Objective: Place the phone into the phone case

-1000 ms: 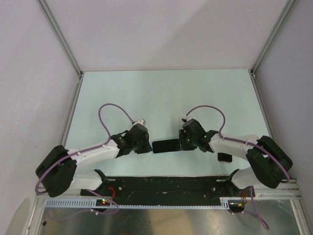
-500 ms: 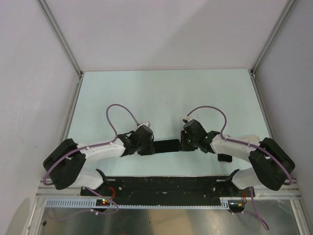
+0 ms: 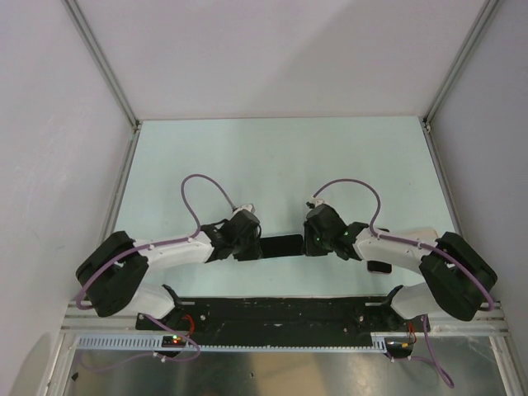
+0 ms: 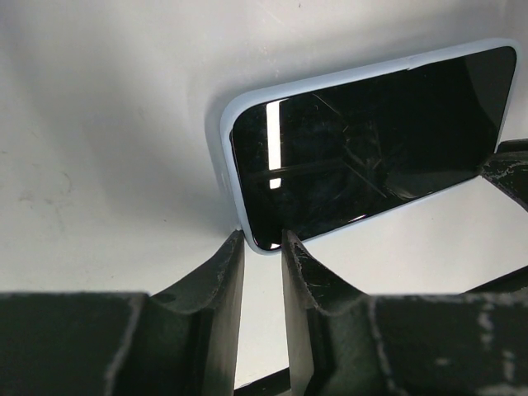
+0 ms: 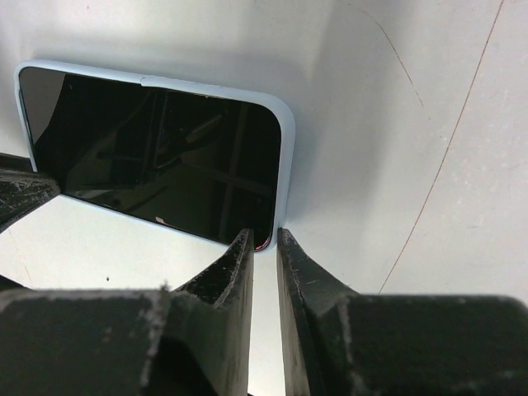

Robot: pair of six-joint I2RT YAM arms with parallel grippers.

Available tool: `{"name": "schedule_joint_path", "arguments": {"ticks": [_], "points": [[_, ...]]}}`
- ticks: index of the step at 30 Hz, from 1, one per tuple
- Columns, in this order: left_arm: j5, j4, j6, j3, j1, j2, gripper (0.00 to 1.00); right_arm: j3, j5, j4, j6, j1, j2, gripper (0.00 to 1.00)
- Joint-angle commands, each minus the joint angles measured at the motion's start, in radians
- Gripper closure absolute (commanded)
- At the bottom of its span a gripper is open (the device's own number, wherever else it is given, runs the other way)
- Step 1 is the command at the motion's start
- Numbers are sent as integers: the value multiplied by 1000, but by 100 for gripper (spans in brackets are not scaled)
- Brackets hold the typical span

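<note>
The phone [image 3: 281, 246] lies flat between my two arms, a glossy black slab with a thin pale rim, seen close in the left wrist view [image 4: 371, 148] and the right wrist view [image 5: 157, 157]. My left gripper [image 3: 258, 247] [image 4: 262, 239] is narrowed on the phone's near left corner, which sits between its tips. At the other end, my right gripper [image 3: 307, 244] [image 5: 264, 235] pinches the near right corner the same way. A small dark flat piece [image 3: 379, 266] peeks out from under my right forearm and is mostly hidden.
The pale green tabletop [image 3: 280, 157] stretches back to white walls with metal posts at the corners. A black base rail [image 3: 272, 312] runs along the near edge. Purple cables [image 3: 202, 194] loop above both wrists.
My left arm has moved right up to the phone's left end. The right gripper's jaws have narrowed onto the right corner. The phone has barely moved.
</note>
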Motion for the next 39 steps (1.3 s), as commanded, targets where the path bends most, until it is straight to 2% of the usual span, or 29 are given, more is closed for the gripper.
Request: {"name": "schedule_joint_path", "arguments": {"ticks": [1, 16, 26, 34, 39], "points": [[-46, 23, 14, 19, -6, 29, 72, -56, -19, -65, 24, 40, 72, 82], [-56, 23, 47, 21, 9, 67, 72, -60, 30, -55, 92, 119, 216, 88], [-62, 22, 82, 51, 26, 133, 72, 30, 29, -121, 93, 122, 98, 92], [-80, 11, 101, 83, 27, 202, 72, 59, -3, -78, 86, 96, 152, 81], [-86, 4, 110, 112, 27, 234, 72, 58, -50, -35, 93, 102, 179, 79]]}}
